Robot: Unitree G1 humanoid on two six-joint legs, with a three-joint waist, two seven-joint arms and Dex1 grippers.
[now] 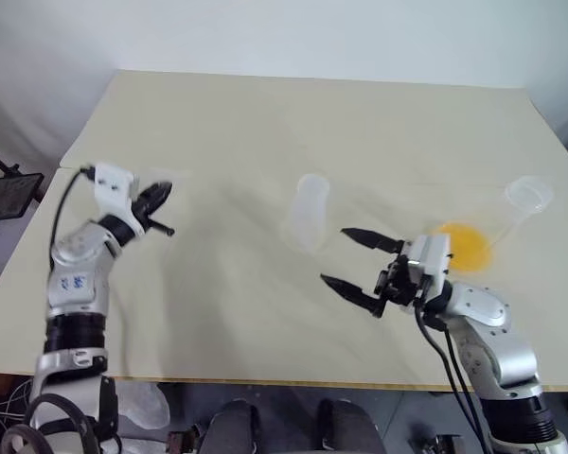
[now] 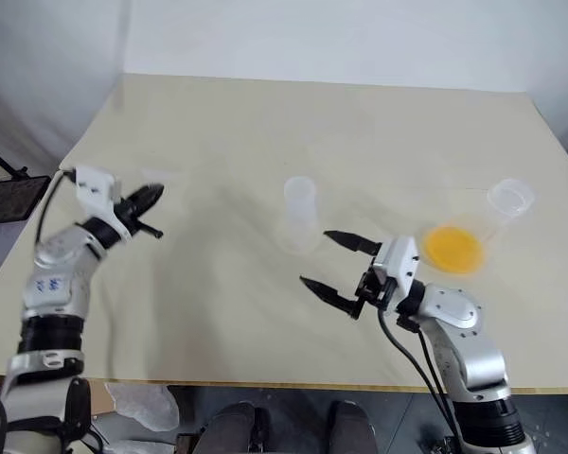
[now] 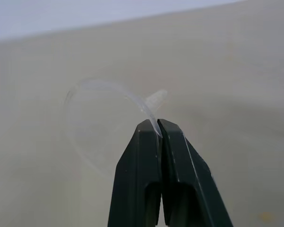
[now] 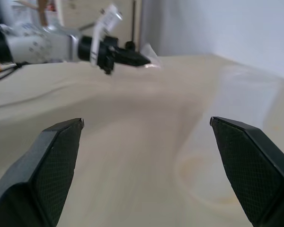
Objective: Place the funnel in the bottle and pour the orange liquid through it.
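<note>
Left claw [image 3: 159,130] is pinched tight on the rim of the funnel [image 3: 102,120], just a thin edge of clear plastic caught between the black tips, and it is down at table [image 1: 265,123] level on the left side. The grip is slim, so my call is a slow carry with no sudden roll of the wrist, or that rim could slide out. The stem sticks off sideways right now; it needs turning to point down before it reaches a neck.

The target is the empty bottle [image 1: 308,210], upright near the middle of the table, well apart from the funnel. Best to come in from above its pale rim, stem centred, then lower it.

The right claw [image 1: 358,266] waits with fingers spread wide, holding nothing, between that bottle and the second one. That second flask [image 1: 502,222] stands on the right, holding the orange liquid [image 1: 466,246] pooled in its base, untouched.
</note>
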